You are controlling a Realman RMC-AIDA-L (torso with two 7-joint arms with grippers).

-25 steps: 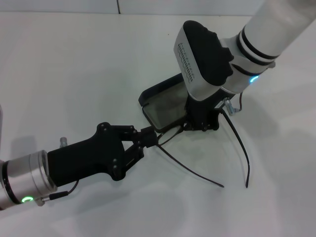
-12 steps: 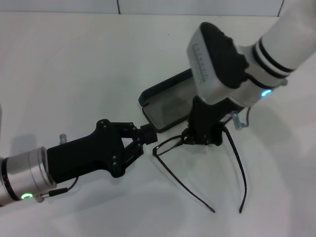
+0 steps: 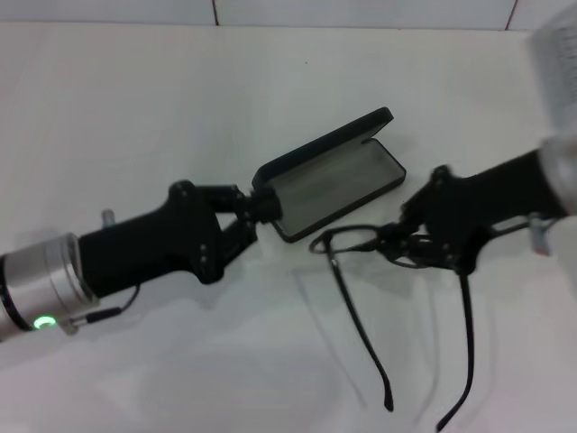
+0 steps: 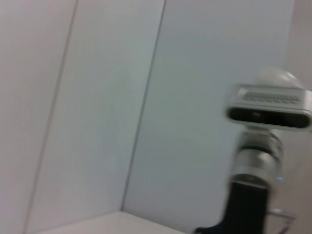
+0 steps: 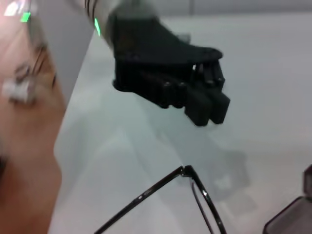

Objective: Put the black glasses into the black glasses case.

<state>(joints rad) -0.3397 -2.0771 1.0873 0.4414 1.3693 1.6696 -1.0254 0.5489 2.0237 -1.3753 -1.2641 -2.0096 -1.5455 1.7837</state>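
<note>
The black glasses case lies open on the white table, grey lining up and lid raised on the far side; one corner of it shows in the right wrist view. My right gripper is shut on the front of the black glasses, near the case's right end. The long temple arms trail toward the table's near edge. A lens rim and temple also show in the right wrist view. My left gripper is shut at the case's left end; it does not touch the case.
White table with bare surface to the left and behind the case. A white wall fills the left wrist view, with the right arm's wrist camera at one side.
My right arm swung off to the right, carrying the glasses away from over the case, which now shows fully. The left gripper shifted slightly up to the case's left end.
</note>
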